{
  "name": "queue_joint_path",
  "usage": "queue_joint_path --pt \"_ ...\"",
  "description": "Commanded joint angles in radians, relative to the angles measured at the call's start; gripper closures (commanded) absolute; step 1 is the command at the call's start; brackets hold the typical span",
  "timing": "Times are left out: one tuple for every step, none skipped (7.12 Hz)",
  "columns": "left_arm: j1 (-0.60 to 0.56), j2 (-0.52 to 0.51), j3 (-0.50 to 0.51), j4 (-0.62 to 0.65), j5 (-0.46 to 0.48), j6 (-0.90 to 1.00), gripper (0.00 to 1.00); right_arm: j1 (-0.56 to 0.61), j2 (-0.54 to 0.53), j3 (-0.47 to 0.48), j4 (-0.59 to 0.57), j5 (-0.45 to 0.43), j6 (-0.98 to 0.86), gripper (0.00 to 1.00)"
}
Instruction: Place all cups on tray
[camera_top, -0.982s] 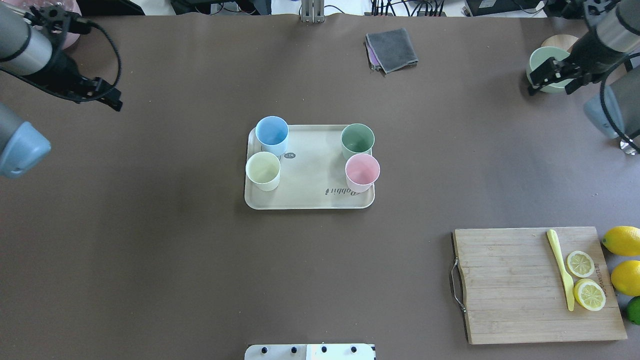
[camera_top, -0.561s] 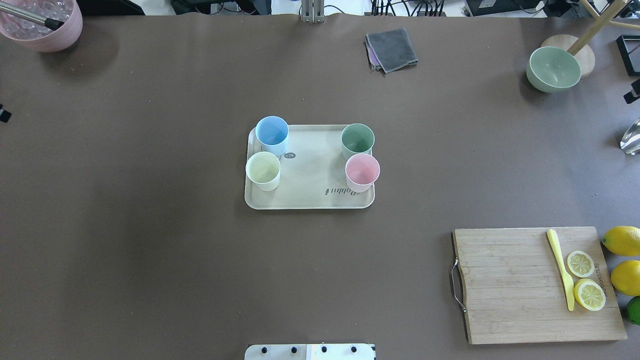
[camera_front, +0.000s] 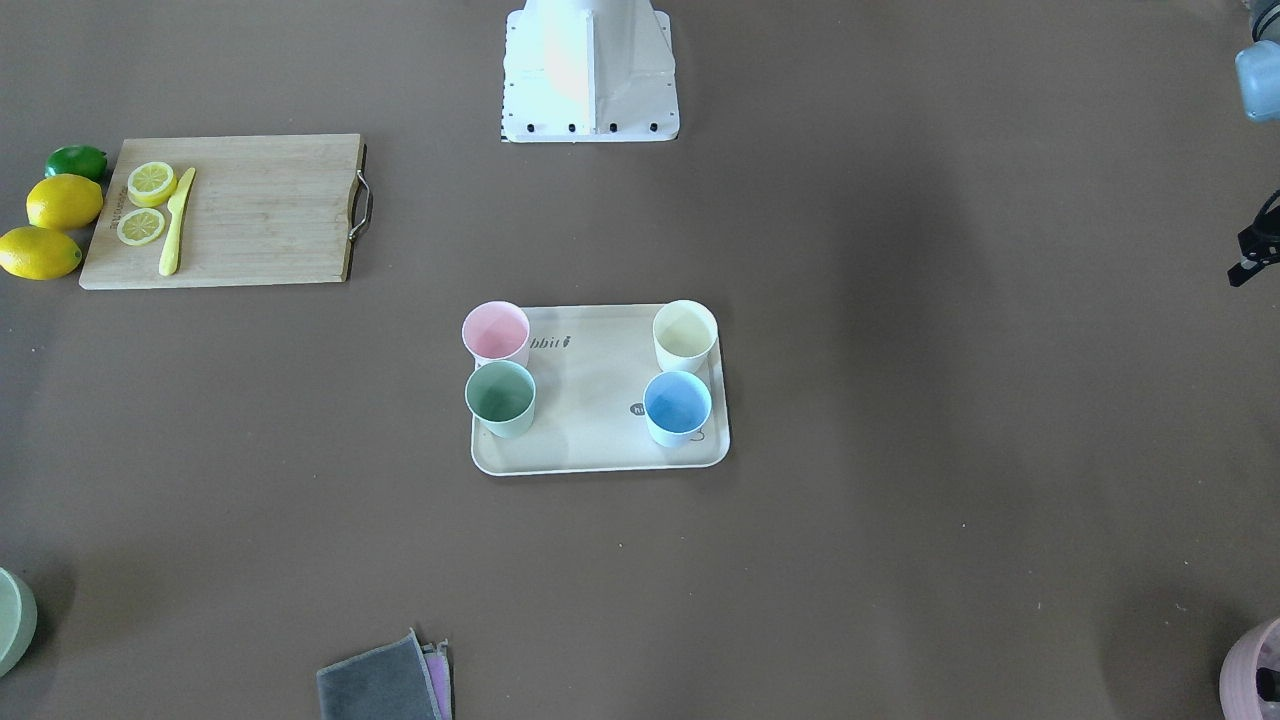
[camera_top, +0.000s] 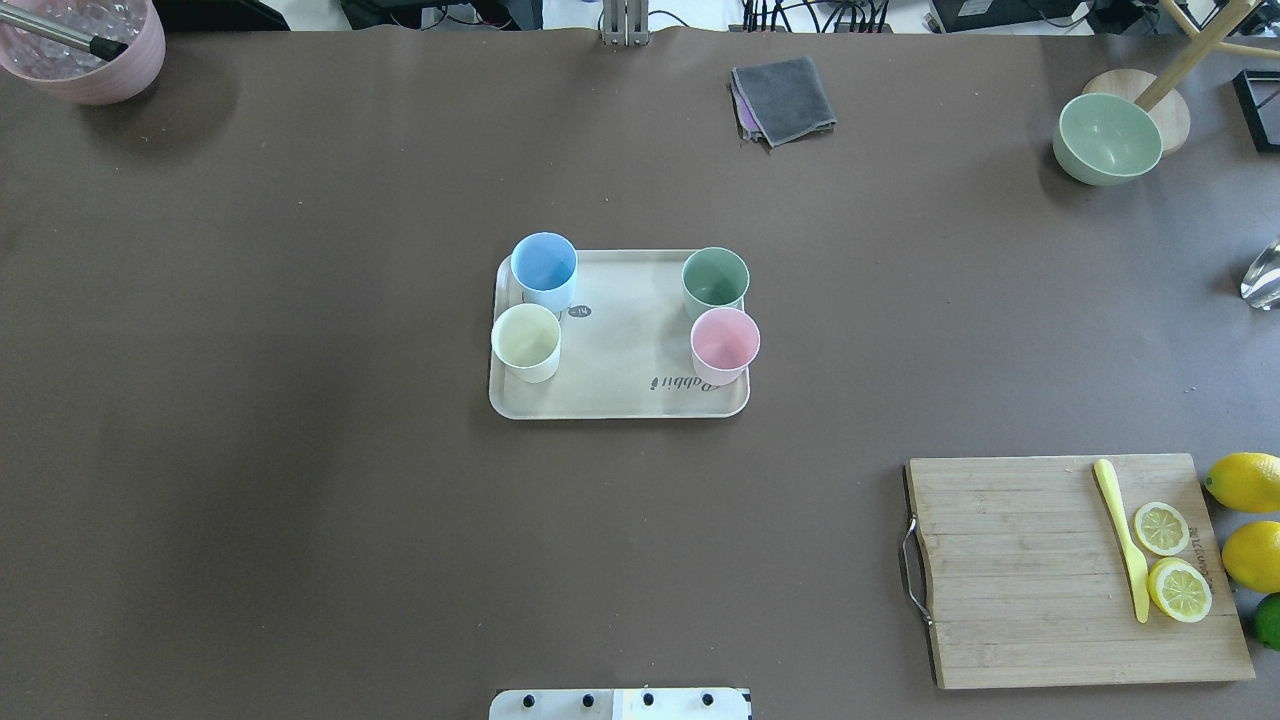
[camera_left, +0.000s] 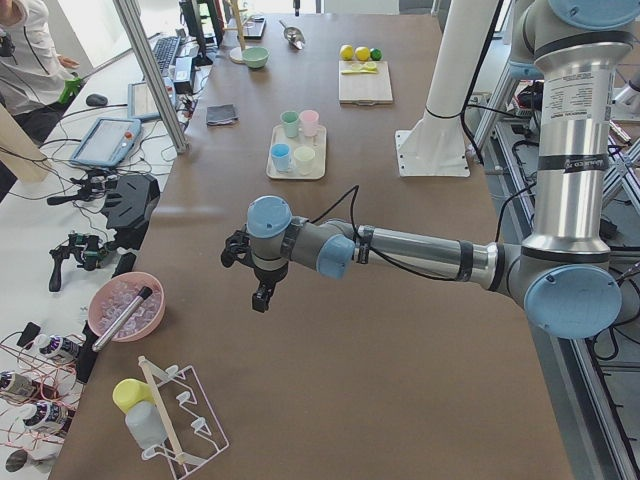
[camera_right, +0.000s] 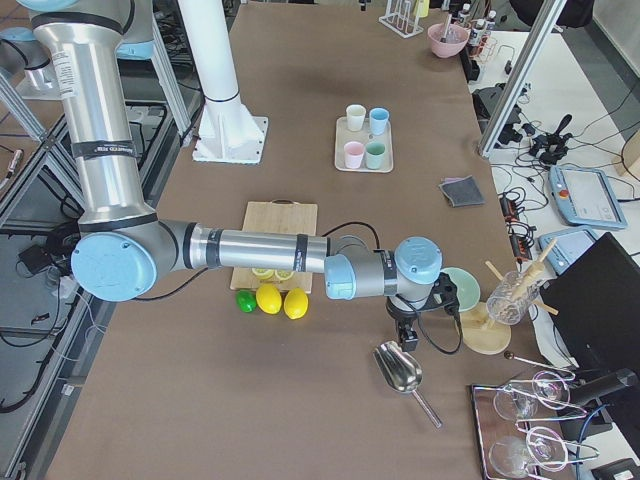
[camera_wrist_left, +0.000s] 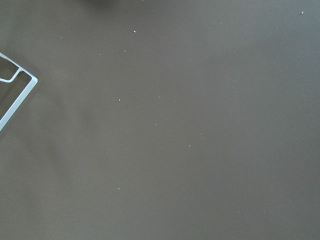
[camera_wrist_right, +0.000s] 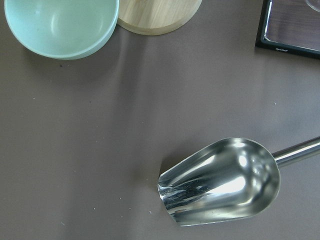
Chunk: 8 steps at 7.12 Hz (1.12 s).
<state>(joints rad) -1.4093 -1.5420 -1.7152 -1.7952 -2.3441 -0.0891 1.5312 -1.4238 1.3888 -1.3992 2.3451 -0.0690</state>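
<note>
Exterior left view: left gripper (camera_left: 262, 293) hangs above the brown table (camera_wrist_left: 175, 125), well off to the robot's left of the tray. Its jaws are too small to read there and its wrist camera shows no fingers, so cannot tell whether they are open or closed. Right gripper (camera_right: 405, 328), in the exterior right view, hovers well off the tray's other side, over a shiny steel scoop (camera_wrist_right: 220, 182) near a pale green round bowl (camera_top: 1108, 135); jaw state likewise cannot tell. No cup is near either gripper. Flat cream rectangular tray (camera_top: 620, 350) sits mid-table. Upright on it are the light blue tapered cup (camera_top: 544, 264) and cream-white tapered cup (camera_top: 526, 338) at its left end, and the sage green tapered cup (camera_top: 715, 278) and pastel pink tapered cup (camera_top: 725, 340) at its right end. Judgement: task looks done, all four cups on the tray and none left on the table. Pink cup stands close to the rim. Around: wooden cutting board (camera_top: 1010, 570) with lemon halves, nearer the robot and right of the tray; folded grey cloth (camera_top: 785, 98) beyond the tray; mauve ribbed pot (camera_top: 85, 50) beyond it, far left. All stand well apart from the tray.
</note>
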Motion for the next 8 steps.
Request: queue_joint_path --pt "-0.002 0.002 0.0 -0.003 0.0 -0.084 0.02 0.001 -0.003 0.004 0.005 0.005 -0.002 0.0" --pt "-0.002 0.0 -0.001 -0.006 0.0 -0.083 0.02 0.001 -0.004 0.004 0.008 0.005 0.0 0.0" --pt "-0.002 0.0 0.002 -0.006 0.0 -0.077 0.02 0.001 -0.003 0.006 0.008 0.007 0.0 0.0" --pt "-0.002 0.0 0.002 -0.006 0.0 -0.077 0.02 0.001 0.003 0.006 0.008 0.01 0.0 0.0" --pt "-0.002 0.0 0.003 -0.006 0.0 -0.077 0.02 0.001 0.005 0.006 0.008 0.01 0.0 0.0" --pt "-0.002 0.0 0.005 -0.006 0.0 -0.075 0.02 0.001 0.008 0.006 0.008 0.008 0.0 0.0" --pt "-0.002 0.002 0.005 -0.006 0.0 -0.075 0.02 0.0 0.009 0.006 0.008 0.007 0.0 0.0" --pt "-0.002 0.003 0.005 -0.006 0.0 -0.075 0.02 -0.002 0.012 0.006 0.006 0.007 0.0 0.0"
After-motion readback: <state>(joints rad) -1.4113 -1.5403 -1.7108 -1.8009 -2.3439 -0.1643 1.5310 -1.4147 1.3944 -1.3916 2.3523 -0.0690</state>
